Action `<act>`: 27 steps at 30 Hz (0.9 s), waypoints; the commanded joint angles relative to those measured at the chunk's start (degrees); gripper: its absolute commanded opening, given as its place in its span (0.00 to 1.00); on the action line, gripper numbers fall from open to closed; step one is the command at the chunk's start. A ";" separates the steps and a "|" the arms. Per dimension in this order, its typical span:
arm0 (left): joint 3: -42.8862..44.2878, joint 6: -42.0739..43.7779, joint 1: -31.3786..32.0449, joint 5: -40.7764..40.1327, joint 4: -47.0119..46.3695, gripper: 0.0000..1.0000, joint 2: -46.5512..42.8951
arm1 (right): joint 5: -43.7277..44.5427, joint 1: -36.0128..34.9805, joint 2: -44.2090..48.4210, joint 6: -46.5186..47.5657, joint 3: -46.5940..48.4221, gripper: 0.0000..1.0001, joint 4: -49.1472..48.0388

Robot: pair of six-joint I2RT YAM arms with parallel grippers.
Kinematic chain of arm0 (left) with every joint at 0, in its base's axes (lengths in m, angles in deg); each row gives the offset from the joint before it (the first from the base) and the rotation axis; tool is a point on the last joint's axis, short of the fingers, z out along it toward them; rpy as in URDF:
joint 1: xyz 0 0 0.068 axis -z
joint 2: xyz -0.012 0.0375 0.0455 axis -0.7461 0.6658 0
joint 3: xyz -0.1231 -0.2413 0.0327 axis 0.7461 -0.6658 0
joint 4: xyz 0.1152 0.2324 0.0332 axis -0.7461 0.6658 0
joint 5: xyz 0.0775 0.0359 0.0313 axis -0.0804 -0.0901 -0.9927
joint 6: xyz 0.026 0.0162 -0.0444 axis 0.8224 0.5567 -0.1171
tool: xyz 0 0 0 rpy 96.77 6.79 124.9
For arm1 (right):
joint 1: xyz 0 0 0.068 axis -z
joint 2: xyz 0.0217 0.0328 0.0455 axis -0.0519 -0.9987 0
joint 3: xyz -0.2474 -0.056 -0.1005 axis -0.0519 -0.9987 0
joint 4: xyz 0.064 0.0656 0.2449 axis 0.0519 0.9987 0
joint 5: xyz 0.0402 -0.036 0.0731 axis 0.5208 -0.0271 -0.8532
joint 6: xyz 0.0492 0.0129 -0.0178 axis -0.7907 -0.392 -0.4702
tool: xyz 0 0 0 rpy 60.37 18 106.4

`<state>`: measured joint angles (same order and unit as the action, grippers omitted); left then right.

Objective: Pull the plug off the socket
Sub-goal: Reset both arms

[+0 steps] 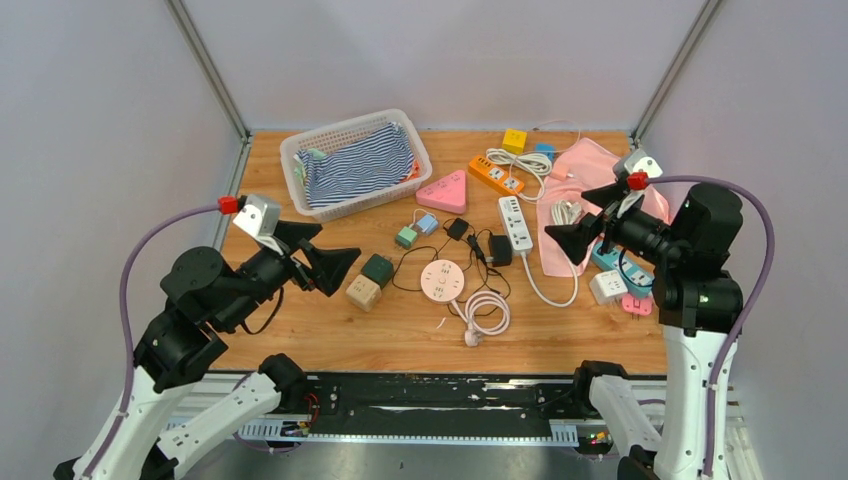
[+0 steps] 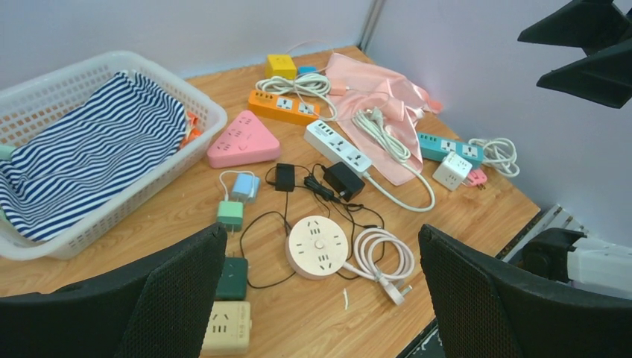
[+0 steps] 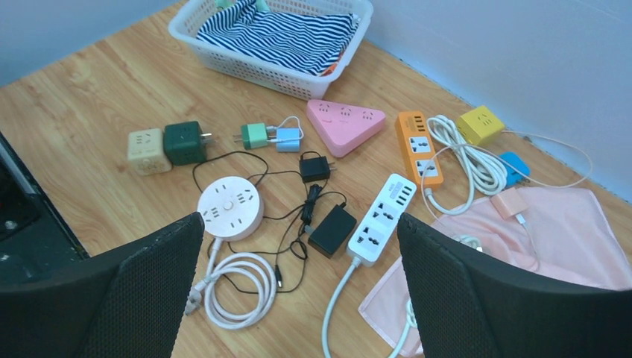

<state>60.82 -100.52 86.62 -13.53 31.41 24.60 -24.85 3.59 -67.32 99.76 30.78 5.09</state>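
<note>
A small blue plug (image 1: 427, 223) with a white cable sits pressed against a light green adapter (image 1: 405, 236) mid-table; the pair also shows in the left wrist view (image 2: 244, 186) and in the right wrist view (image 3: 287, 139). A dark green cube (image 1: 378, 268) touches a beige cube socket (image 1: 363, 292). A black adapter (image 1: 499, 250) lies beside the white power strip (image 1: 515, 222). The round white socket (image 1: 442, 280) holds no plug. My left gripper (image 1: 335, 262) is open and empty above the cubes. My right gripper (image 1: 572, 225) is open and empty above the strip's right side.
A white basket (image 1: 300, 150) with striped cloth stands back left. A pink triangular socket (image 1: 446, 193), an orange strip (image 1: 496, 176), a yellow cube (image 1: 514, 139) and a pink cloth (image 1: 590, 170) lie at the back. A teal strip and a white cube (image 1: 607, 286) lie right.
</note>
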 commanded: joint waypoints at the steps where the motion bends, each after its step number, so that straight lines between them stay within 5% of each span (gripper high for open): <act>1: 1.62 0.57 -0.31 0.39 3.24 1.00 -0.80 | -1.62 0.95 0.27 -6.86 3.26 1.00 3.57; 27: 1.57 1.94 -0.31 -0.45 5.95 1.00 -3.52 | 6.53 1.00 2.26 -14.48 2.01 1.00 -0.12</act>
<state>61.69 -99.77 86.62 -14.29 35.87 21.76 -20.29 3.59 -65.25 86.66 33.86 6.01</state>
